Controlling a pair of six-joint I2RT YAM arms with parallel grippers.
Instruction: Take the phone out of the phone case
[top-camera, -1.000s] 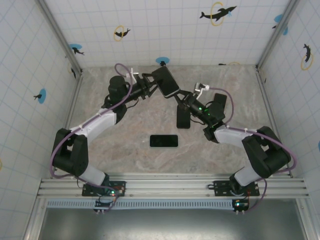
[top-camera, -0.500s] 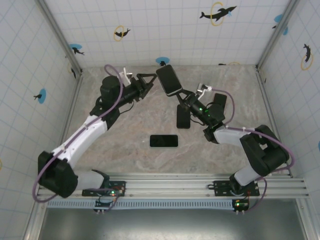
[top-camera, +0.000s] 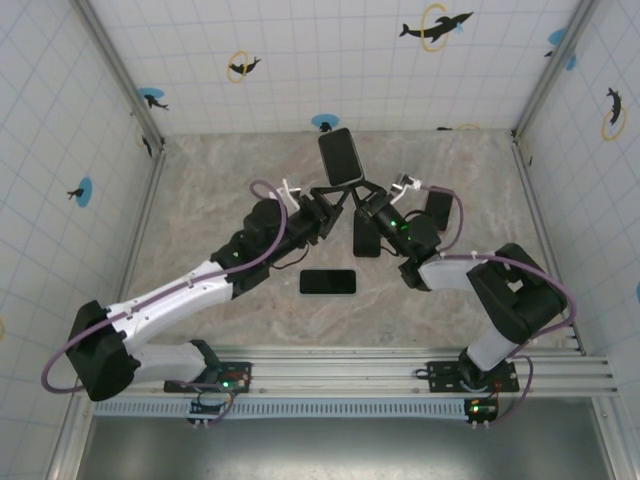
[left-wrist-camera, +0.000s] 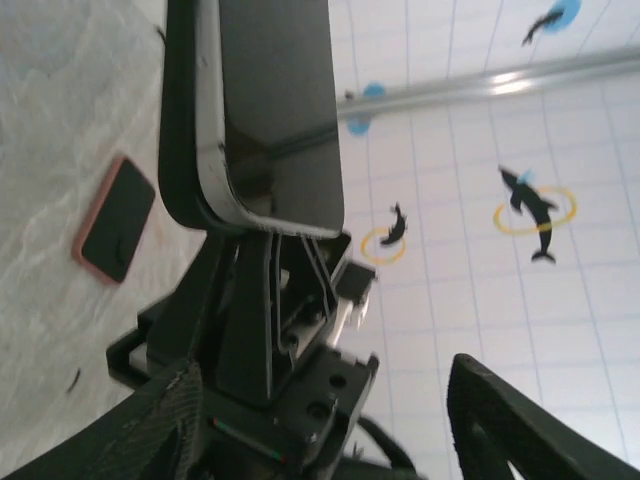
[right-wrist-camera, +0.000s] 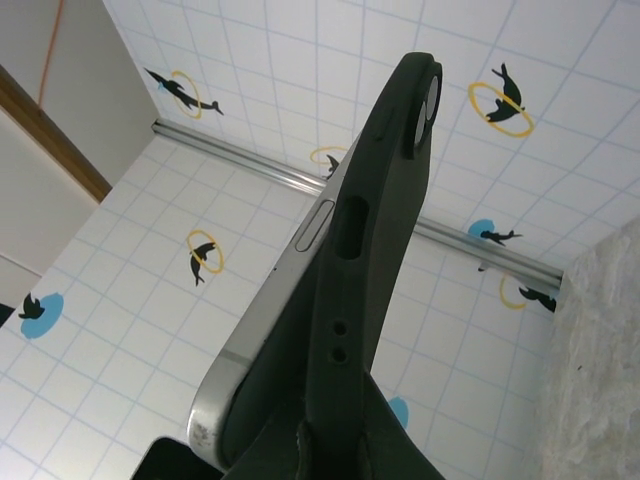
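A phone (top-camera: 340, 156) in a dark case (right-wrist-camera: 385, 200) is held up off the table in the middle at the back. My right gripper (top-camera: 359, 193) is shut on the case's lower end (right-wrist-camera: 340, 450). The phone's silver edge (right-wrist-camera: 265, 330) stands out of the case along one side and at the lower corner. My left gripper (top-camera: 326, 202) sits just left of the right one, below the phone, and is open. In the left wrist view its fingers (left-wrist-camera: 170, 420) are spread wide, with the black screen (left-wrist-camera: 275, 100) above them and nothing between them.
A black phone (top-camera: 328, 282) lies flat on the marble table in front of the grippers. A dark case (top-camera: 367, 238) lies under the right arm, another dark flat piece (top-camera: 436, 208) farther right. A pink-rimmed case (left-wrist-camera: 112, 232) lies on the table. Tiled walls close three sides.
My left arm has let go at the back left and swung round to the middle, its gripper now beside the right one. The phone has tipped more upright and shifted slightly right.
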